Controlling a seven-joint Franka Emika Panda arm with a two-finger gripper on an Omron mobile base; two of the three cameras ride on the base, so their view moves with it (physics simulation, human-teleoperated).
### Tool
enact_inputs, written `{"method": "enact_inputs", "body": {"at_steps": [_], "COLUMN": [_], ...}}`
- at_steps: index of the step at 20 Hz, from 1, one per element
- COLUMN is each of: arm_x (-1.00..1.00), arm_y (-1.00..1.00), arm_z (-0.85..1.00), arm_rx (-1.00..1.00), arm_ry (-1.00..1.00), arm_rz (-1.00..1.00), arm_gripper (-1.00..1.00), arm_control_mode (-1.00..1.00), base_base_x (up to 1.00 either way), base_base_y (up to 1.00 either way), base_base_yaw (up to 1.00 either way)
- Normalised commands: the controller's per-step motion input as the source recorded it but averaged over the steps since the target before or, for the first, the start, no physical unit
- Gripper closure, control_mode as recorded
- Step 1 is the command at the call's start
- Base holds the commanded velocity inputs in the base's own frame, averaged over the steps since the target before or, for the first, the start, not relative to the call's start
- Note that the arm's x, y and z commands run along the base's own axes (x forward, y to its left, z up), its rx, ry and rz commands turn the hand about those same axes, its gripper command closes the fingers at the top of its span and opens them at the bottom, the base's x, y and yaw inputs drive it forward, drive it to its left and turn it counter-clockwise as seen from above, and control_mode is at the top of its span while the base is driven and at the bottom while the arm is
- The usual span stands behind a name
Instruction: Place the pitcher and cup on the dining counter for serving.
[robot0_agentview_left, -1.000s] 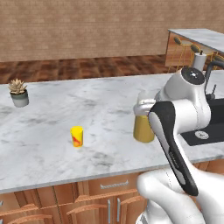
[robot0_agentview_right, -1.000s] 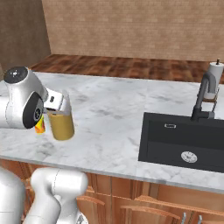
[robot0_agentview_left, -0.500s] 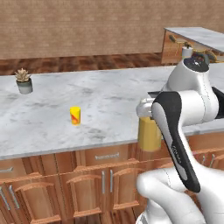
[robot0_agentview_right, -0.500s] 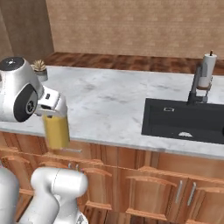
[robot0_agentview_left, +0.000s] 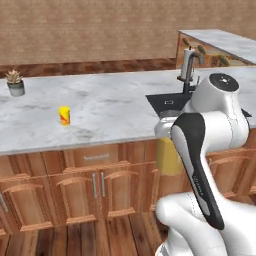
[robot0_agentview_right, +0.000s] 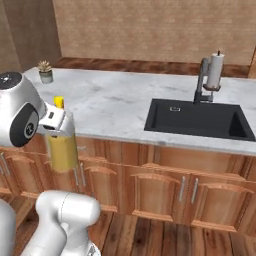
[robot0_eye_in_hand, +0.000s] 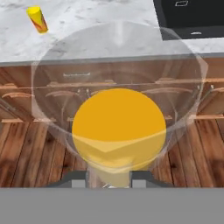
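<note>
Pitcher (robot0_agentview_right: 63, 150) of amber-orange liquid pinched between the jaws, held upright in the air in front of the wooden cabinets (robot0_agentview_right: 165, 187), off the counter edge and with its base well below the counter top. Gripper (robot0_eye_in_hand: 109, 177) seen from the hand view at the pitcher's near rim, dark finger tips (robot0_eye_in_hand: 142, 176) pressed to either side of the clear wall; orange liquid filling the lower part of the vessel, wood floor (robot0_eye_in_hand: 26, 153) visible through and around it. In the left base view, pitcher's upper part hidden behind the gripper, its yellow-filled body largely showing beside the white arm. Cup (robot0_agentview_left: 64, 115), bright yellow with a red mark, standing upright on the marble counter (robot0_agentview_left: 110, 107), well apart from the pitcher; same cup (robot0_agentview_right: 59, 102) peeking just above the wrist in the right base view and lying toward the upper left in the hand view (robot0_eye_in_hand: 37, 19). Black sink (robot0_agentview_right: 195, 119) set into the counter, faucet (robot0_agentview_right: 201, 80) behind it, white paper-towel roll (robot0_agentview_right: 216, 70) just beside the faucet. Small potted plant (robot0_agentview_left: 15, 83) near the far corner of the counter. Second marble-topped counter (robot0_agentview_left: 225, 42) at the upper right of the left base view.
</note>
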Motion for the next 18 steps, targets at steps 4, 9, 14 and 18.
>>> {"method": "enact_inputs", "body": {"at_steps": [4,9,14,18], "arm_x": [0.0,0.0,0.0,0.0], "arm_y": [0.0,0.0,0.0,0.0], "arm_z": [0.0,0.0,0.0,0.0], "arm_rx": [0.0,0.0,0.0,0.0], "arm_ry": [0.0,0.0,0.0,0.0], "arm_rz": [0.0,0.0,0.0,0.0], "arm_gripper": [1.0,1.0,1.0,1.0], "arm_control_mode": [1.0,1.0,1.0,1.0], "base_base_x": [0.0,0.03,0.17,0.15], "base_base_y": [-1.0,-1.0,-1.0,-1.0], "base_base_yaw": [-0.05,-0.2,-0.43,-0.58]}}
